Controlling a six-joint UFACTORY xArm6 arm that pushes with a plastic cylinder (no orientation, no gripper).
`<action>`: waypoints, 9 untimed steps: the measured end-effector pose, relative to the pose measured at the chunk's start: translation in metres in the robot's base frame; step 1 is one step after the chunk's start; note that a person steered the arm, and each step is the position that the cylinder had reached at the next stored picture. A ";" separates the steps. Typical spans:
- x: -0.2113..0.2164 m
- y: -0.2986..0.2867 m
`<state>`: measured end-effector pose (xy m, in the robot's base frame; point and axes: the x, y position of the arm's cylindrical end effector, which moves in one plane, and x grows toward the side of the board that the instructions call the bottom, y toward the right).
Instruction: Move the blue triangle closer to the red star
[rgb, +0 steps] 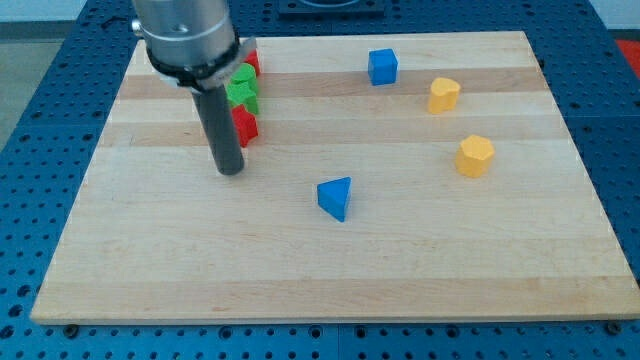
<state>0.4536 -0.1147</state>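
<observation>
The blue triangle lies near the board's middle, a little toward the view's bottom. A red block, partly hidden by the rod, sits at the upper left; its shape is hard to make out. My tip rests on the board just below and left of that red block, well left of the blue triangle and apart from it.
A green block and another red block sit above the first red block, partly behind the arm. A blue cube is at the top centre. Two yellow blocks are at the right. The wooden board lies on a blue perforated table.
</observation>
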 end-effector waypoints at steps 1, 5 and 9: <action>-0.001 0.047; 0.056 0.142; 0.015 0.055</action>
<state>0.4689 -0.0596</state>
